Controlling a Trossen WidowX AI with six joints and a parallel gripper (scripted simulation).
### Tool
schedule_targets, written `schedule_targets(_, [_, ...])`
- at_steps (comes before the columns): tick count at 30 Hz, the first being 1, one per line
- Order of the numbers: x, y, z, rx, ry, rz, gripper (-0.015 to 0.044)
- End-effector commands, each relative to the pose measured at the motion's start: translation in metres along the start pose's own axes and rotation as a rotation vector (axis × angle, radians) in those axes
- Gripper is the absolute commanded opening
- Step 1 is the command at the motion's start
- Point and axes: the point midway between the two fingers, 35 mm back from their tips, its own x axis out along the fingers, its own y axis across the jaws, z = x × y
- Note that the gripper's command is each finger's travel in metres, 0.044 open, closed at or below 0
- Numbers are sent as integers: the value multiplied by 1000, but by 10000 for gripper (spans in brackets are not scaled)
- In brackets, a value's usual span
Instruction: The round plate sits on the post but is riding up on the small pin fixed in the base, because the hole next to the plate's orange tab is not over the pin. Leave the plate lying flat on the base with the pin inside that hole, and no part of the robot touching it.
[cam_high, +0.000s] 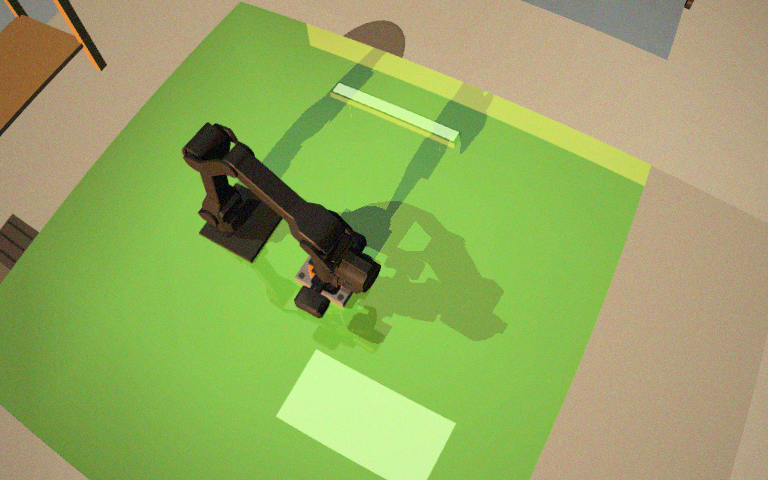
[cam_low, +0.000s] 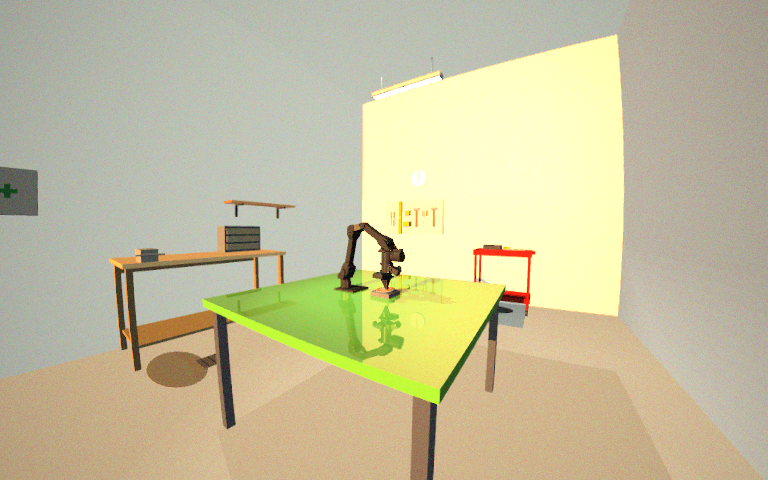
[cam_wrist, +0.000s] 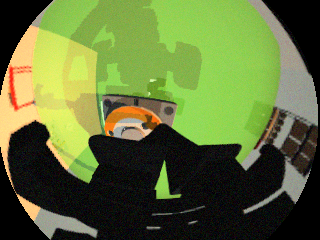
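Observation:
The square grey base (cam_high: 346, 298) (cam_low: 385, 294) (cam_wrist: 161, 104) sits on the green table. The round orange plate (cam_high: 310, 269) (cam_wrist: 131, 111) lies over its middle, around the grey round post (cam_wrist: 133, 133). The arm covers most of the plate in the top view, and the fingers cover its near part in the wrist view. My gripper (cam_low: 386, 287) (cam_wrist: 162, 126) is shut and empty, pointing down, with its tips at or just above the plate. I cannot tell whether they touch it. The pin, the tab and its hole cannot be made out, nor whether the plate is tilted.
The arm's own dark mounting plate (cam_high: 247, 247) stands close beside the base on the green table (cam_high: 169, 316) (cam_low: 317, 316). A wooden workbench (cam_low: 198, 258) and a red cart (cam_low: 504, 252) stand away from the table.

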Motion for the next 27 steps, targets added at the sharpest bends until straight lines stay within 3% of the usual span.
schedule_targets(1, [1,5,5,3,0,5,0])
schedule_targets(27, [0,28,18,3,-1,7,0])
